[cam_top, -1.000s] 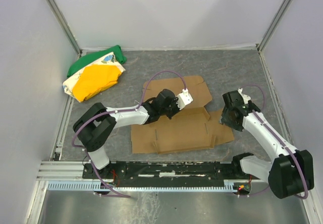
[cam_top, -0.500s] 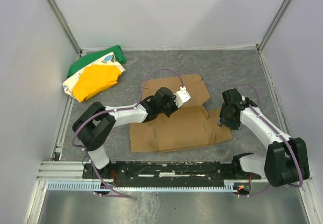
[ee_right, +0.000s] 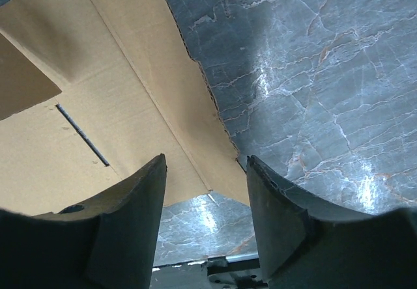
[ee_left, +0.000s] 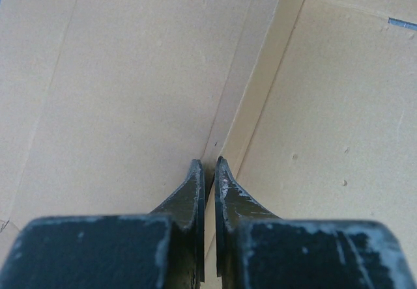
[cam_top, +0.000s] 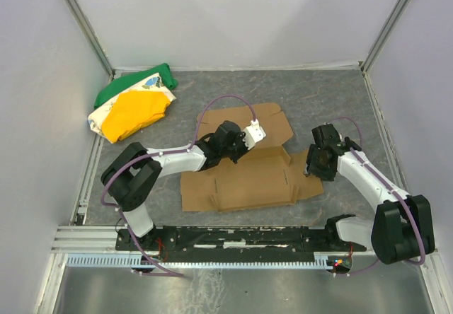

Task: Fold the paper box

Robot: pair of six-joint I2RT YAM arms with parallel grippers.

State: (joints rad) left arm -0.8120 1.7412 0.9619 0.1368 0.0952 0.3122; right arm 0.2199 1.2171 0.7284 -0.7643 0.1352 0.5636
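The right end effector (ee_right: 206,162), spread, has neared the creased brown paper box (cam_top: 248,179); left end effector (ee_left: 208,165) pressed together.

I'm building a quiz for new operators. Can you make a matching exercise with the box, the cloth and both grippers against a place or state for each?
Column one:
1. box
2. cloth
3. left gripper
4. right gripper

Column two:
a. shut
b. open
c. far left corner
d. brown, in the middle

Pairs: 1-d, 2-c, 3-a, 4-b
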